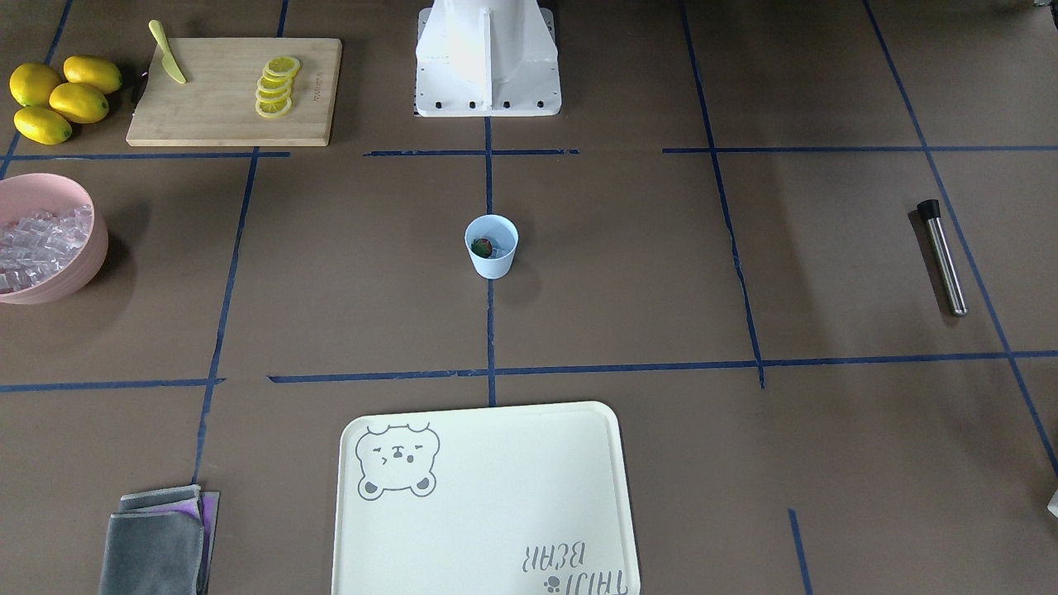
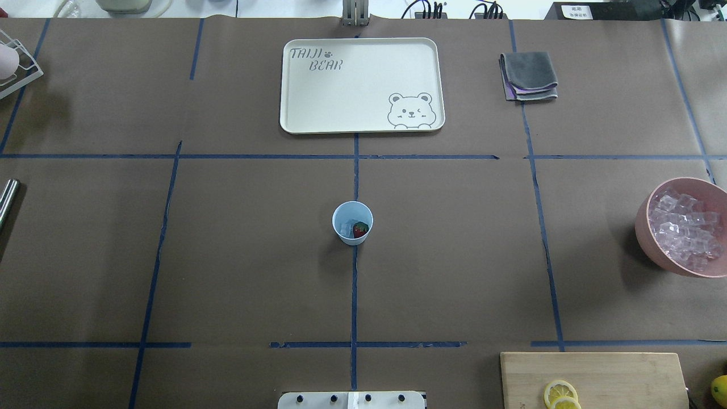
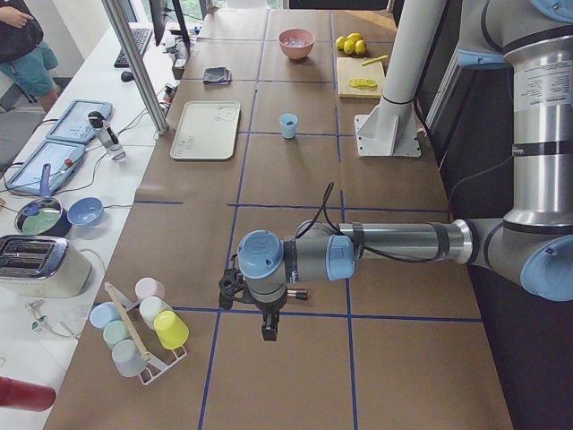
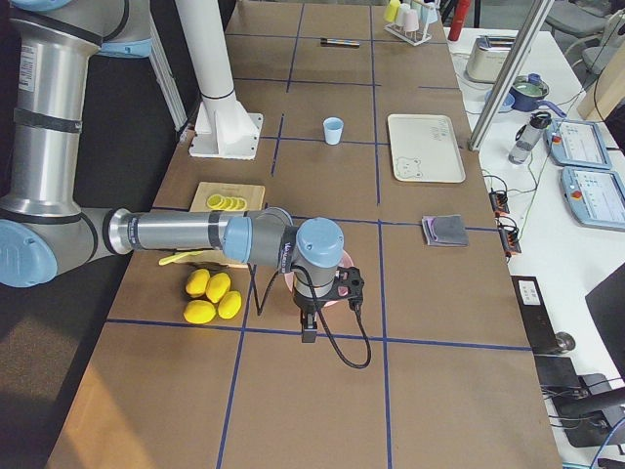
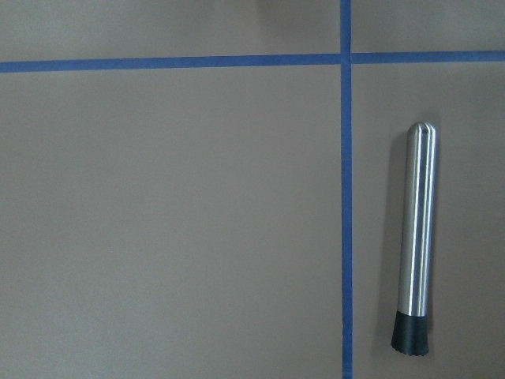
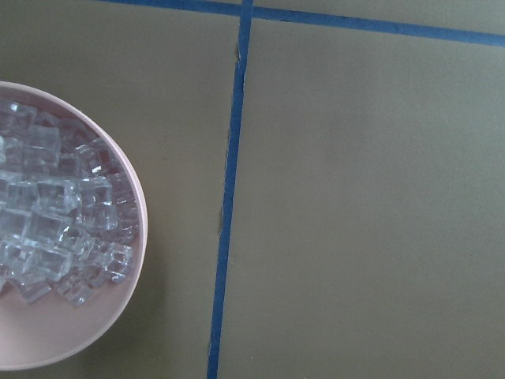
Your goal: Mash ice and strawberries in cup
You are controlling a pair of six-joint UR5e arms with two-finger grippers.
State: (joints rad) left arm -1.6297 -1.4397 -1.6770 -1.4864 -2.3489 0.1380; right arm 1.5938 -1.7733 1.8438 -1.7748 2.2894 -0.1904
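Cup: small light blue one, upright at the middle of the table. It sits right on the blue tape line running out from the robot's base, well apart from everything else.
Strawberry: one little red piece with a bit of green, down inside the cup.
Ice: a couple of clear cubes in the cup, touching the berry. A much bigger heap fills the pink bowl.
Left gripper: hangs pointing down over the table's left end, near a rack of pastel cups. It only shows in the side view, so can't tell if the fingers are spread or pressed together.
Right gripper: hangs pointing down over the right end, with the pink bowl partly hidden behind its wrist. Same deal here, can't tell the finger state.
Steel rod: shiny cylinder with a black cap, lying flat just beside a tape line, straight under the left wrist camera.
Pink bowl: at the table's right edge, showing at the left side of the right wrist view.
Tray: cream, with a bear print, on the far side of the table from the robot.
Cloth: folded grey, near the tray.
Cutting board: wooden, carrying a row of lemon slices and a yellow knife.
Lemons: four whole ones, just beside the board.
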